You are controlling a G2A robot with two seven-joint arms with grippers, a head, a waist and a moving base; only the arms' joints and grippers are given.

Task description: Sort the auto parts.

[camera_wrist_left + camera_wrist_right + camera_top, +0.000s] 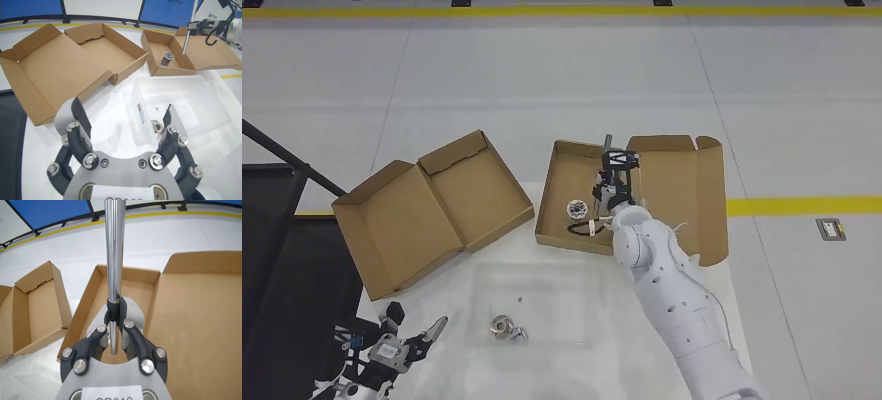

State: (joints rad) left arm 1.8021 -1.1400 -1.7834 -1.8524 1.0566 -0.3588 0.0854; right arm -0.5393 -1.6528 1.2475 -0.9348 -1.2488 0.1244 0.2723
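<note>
Left gripper (pixel 123 105): at the near table (pixel 105 98) edge, jaws wide open, nothing between them. It hangs just short of the left wall of the clear bin (pixel 208 85).

Bin: holds two metal parts (pixel 157 127) lying together near that wall, and a small bit (pixel 156 108) apart from them on the floor of the bin (too small to identify).

Left box (pixel 56 66): open cardboard, lid folded flat, beyond the bin on the left.

Right box (pixel 552 200): open cardboard, beyond the bin on the right. A toothed part (pixel 167 57) stands on end in its tray.

Right gripper (pixel 114 311): over the right box's tray, jaws closed on a rod (pixel 114 247). The rod is bright metal, held near upright beside the fold between tray and lid. Whether its lower end touches the box cannot be told.
</note>
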